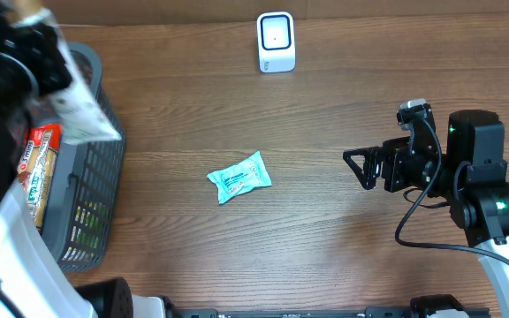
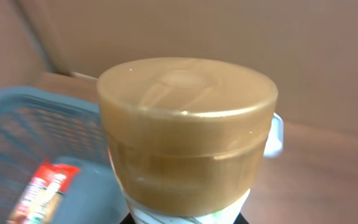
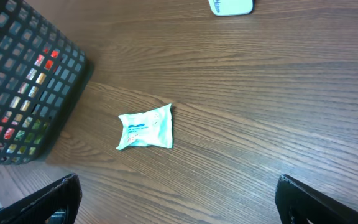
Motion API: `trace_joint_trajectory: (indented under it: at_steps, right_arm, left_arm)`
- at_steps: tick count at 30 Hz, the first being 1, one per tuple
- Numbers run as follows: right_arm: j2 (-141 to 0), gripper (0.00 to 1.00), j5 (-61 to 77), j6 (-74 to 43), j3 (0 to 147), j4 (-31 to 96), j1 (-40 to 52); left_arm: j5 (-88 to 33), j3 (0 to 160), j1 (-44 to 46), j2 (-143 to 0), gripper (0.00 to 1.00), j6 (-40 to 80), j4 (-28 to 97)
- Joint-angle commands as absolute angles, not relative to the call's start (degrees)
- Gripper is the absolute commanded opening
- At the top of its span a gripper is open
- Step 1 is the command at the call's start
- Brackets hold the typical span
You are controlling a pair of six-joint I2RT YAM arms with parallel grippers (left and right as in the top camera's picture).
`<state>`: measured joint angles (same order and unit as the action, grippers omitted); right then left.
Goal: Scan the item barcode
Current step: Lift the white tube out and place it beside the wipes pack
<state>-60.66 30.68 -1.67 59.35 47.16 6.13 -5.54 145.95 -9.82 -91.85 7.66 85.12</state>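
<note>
Listing by view.

**Overhead.**
- Brown wood-grain tabletop [image 1: 325, 247].
- Grey plastic lattice basket [image 1: 104, 177] at the left edge, with a red-and-orange printed packet [image 1: 38, 163] lying inside.
- The left gripper [image 1: 41, 66] is above the basket's far end. It is closed on a white-and-green-labelled container with a round gold cap [image 1: 78, 110], which is lifted clear of the basket and tilted.
- Small white box-shaped barcode scanner [image 1: 276, 41] standing near the middle of the far edge.
- Crumpled teal foil sachet [image 1: 239, 177] lying flat near the middle of the tabletop, well apart from both arms.
- The right gripper [image 1: 358, 170] is over the right side. Its black fingers are spread wide, point toward the sachet and hold nothing.

**Left wrist.**
- The container's gold cap [image 2: 185, 118] fills most of the view, with a strip of the white label showing beneath it.
- The gripper's own fingers are almost entirely hidden behind the container.
- The basket [image 2: 36, 130] lies below at the left, blurred, with the red packet [image 2: 42, 193] in it.
- A sliver of the white scanner [image 2: 275, 134] shows past the cap's right side.

**Right wrist.**
- Two black fingertips [image 3: 48, 202] sit in the bottom corners, as wide apart as the view allows, with only bare wood between them.
- The teal sachet [image 3: 145, 127] lies ahead, left of centre.
- The basket [image 3: 23, 81] fills the upper left corner.
- The scanner [image 3: 231, 6] is cut off by the top edge.
</note>
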Motion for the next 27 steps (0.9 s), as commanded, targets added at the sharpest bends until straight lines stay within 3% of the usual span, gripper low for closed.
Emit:
trace_joint_trajectory:
  at_steps: [1, 11, 19, 21, 27]
  right_arm:
    - [-60.6, 1.00, 29.6, -1.4, 60.8, 46.8, 6.5]
    - [-60.6, 1.00, 29.6, -1.4, 60.8, 46.8, 6.5]
    - [-60.6, 1.00, 29.6, -1.4, 60.8, 46.9, 6.5]
    - [-60.6, 1.00, 29.4, -1.4, 60.8, 46.8, 6.5]
    - [-60.6, 1.00, 28.3, -1.4, 60.8, 46.9, 6.5]
  left_arm:
    - [-3.4, 144.9, -3.2, -94.4, 0.04, 13.6, 88.3]
    - [2.1, 119.1, 10.3, -104.9, 0.04, 21.1, 88.9]
    - [8.3, 95.0, 15.0, -109.5, 0.04, 22.1, 71.4]
    - [10.4, 86.7, 15.6, -109.5, 0.04, 19.3, 61.7]
    - [10.0, 76.9, 15.8, -109.5, 0.04, 18.3, 48.6]
